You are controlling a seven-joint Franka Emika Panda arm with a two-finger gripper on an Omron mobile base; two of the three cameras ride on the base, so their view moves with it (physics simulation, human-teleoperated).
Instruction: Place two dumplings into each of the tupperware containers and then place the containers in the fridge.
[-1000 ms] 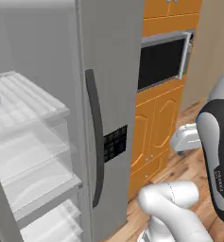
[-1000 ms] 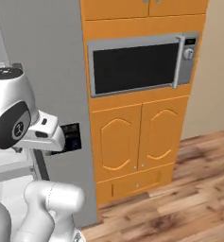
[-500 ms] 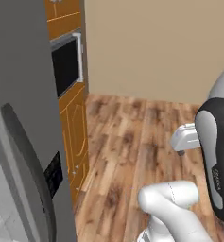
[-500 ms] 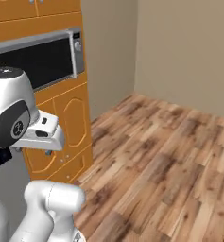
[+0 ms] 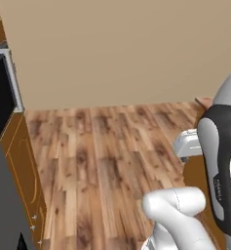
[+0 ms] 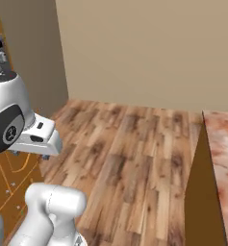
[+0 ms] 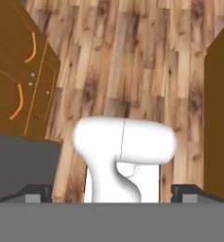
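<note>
now the fridge is a dark upright slab at the left edge; earlier its open shelves showed. gripper fingertips spread wide, holding nothing, above wood floor.

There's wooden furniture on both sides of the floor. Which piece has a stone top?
The dark brown counter on the right, which has a reddish speckled top. The orange cabinet on the left has curved trim on its doors instead.

Wood floor, orange cabinets, perhaps microwave
</note>
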